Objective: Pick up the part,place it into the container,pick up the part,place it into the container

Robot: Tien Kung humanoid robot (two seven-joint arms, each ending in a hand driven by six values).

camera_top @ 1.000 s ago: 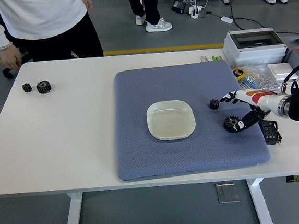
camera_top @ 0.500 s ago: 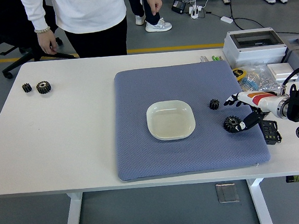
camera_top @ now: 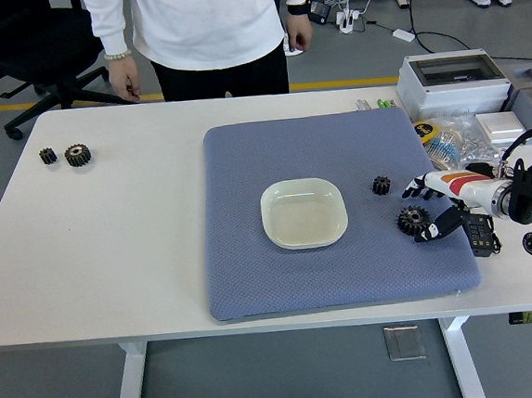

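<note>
Reached in from the right edge with the right hand (camera_top: pixel 432 208), low over the blue mat (camera_top: pixel 252 256) near its right border. Spread its fingers (camera_top: pixel 416 186) loosely, upper ones pointing left toward the small black gear (camera_top: pixel 381 185), lower ones (camera_top: pixel 434 231) lying just right of the larger black gear (camera_top: pixel 411 218). Held nothing; could not tell whether the lower fingertips touched the larger gear or stopped just short of it. Left both gears flat on the mat, the small one up and to the left of the larger, well apart from each other and both to the right of the white dish (camera_top: pixel 305 213). Sat in the middle of the mat, that dish, shallow, square with rounded corners, and with nothing in it. Rested on the bare white table (camera_top: pixel 112 250) at far left two more black gears (camera_top: pixel 66 155), side by side, a smaller one left of a bigger one. Stood behind the far edge a person in a white top (camera_top: pixel 204 23) and dark trousers, arms hanging, both hands clear of the table. Crowded the table's right end beyond the mat with a grey box (camera_top: pixel 451 80), some bagged bits and a small black device (camera_top: pixel 480 232) just under the robot's wrist. Showed nothing of the left arm.
</note>
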